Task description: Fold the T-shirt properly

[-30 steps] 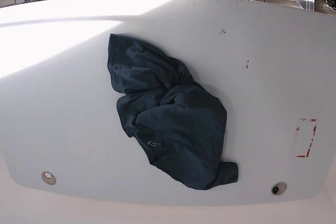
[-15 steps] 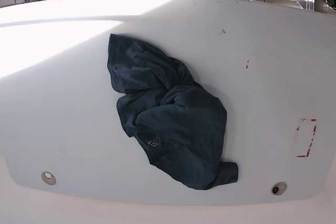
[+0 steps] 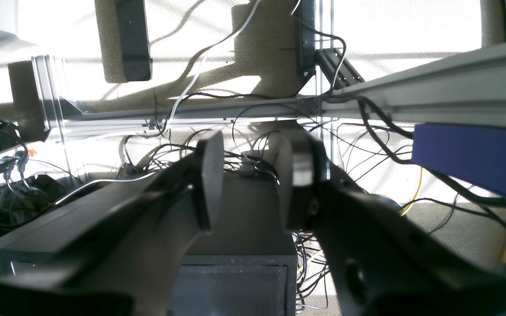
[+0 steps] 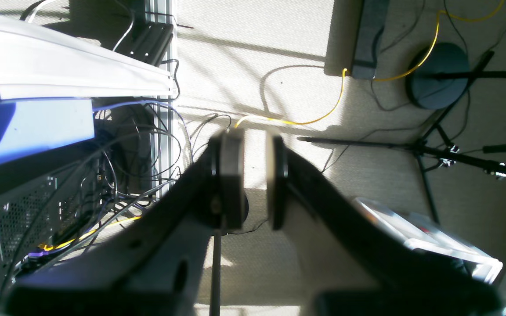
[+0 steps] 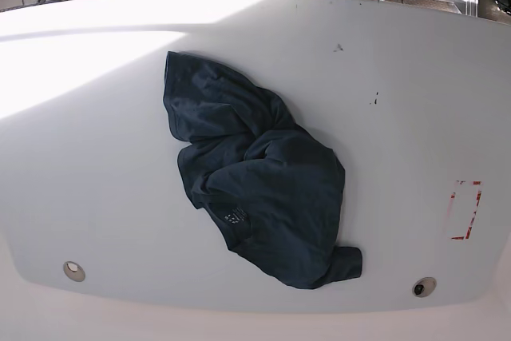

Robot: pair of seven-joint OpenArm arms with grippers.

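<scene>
On the table, crumpled T-shirt lies, neither gripper near.

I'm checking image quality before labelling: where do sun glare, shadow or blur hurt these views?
Base view: hard sunlight whitens the table at upper left; the T-shirt stays sharp. Left wrist view: backlit, left gripper nearly silhouetted. Right wrist view: right gripper blurred against the sunlit floor.
</scene>
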